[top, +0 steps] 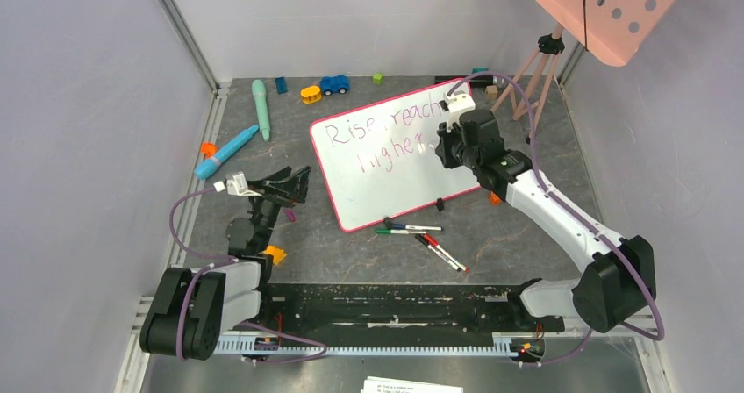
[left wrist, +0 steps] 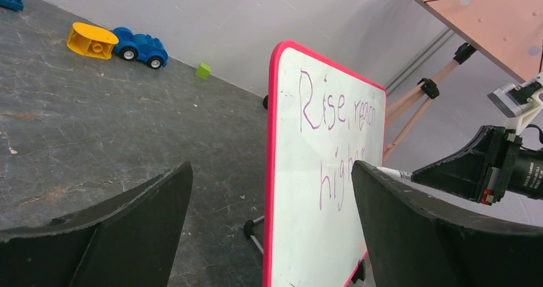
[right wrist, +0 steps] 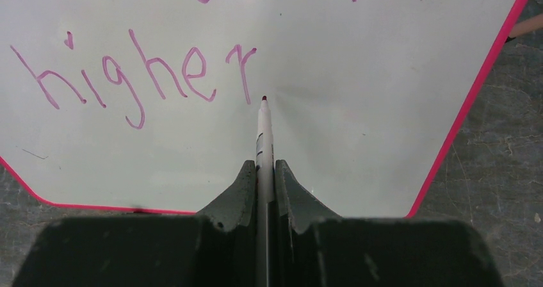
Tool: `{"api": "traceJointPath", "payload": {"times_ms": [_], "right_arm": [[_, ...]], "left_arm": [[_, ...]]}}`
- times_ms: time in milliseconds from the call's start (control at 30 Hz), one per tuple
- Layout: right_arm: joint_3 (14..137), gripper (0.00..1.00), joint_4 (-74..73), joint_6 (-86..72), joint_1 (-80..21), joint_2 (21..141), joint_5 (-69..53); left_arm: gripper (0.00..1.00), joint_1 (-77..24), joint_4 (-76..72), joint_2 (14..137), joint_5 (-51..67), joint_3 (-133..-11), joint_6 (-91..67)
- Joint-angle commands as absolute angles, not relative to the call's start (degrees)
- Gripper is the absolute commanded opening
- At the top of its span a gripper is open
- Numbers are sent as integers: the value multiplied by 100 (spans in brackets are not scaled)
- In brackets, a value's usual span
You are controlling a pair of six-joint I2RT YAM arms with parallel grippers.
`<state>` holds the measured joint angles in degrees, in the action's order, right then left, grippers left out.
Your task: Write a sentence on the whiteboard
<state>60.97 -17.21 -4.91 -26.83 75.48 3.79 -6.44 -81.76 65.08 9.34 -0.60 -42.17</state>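
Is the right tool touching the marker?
Touching. The right wrist view shows the right tool shut on the marker, both fingers pressed against its barrel.

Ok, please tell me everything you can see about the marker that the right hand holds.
The marker is slim, with a white barrel that looks like plastic and a dark red tip, uncapped. The right hand is shut on its barrel, one finger on each side. Its tip lies over the whiteboard, just right of the last letter of "higher". Whether it touches the board I cannot tell.
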Motion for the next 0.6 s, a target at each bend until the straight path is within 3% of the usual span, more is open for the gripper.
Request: {"api": "traceJointPath", "payload": {"times_ms": [0,567], "right_arm": [[6387,0,-1510,-456,-2674,7615,463],[6283,0,-1446,-435,-2672,7866,641]], "left_arm": [[100,-606,-8158,6498,993,663,-4120],[100,-611,-7712,6736,1517,218,-3961]]}}
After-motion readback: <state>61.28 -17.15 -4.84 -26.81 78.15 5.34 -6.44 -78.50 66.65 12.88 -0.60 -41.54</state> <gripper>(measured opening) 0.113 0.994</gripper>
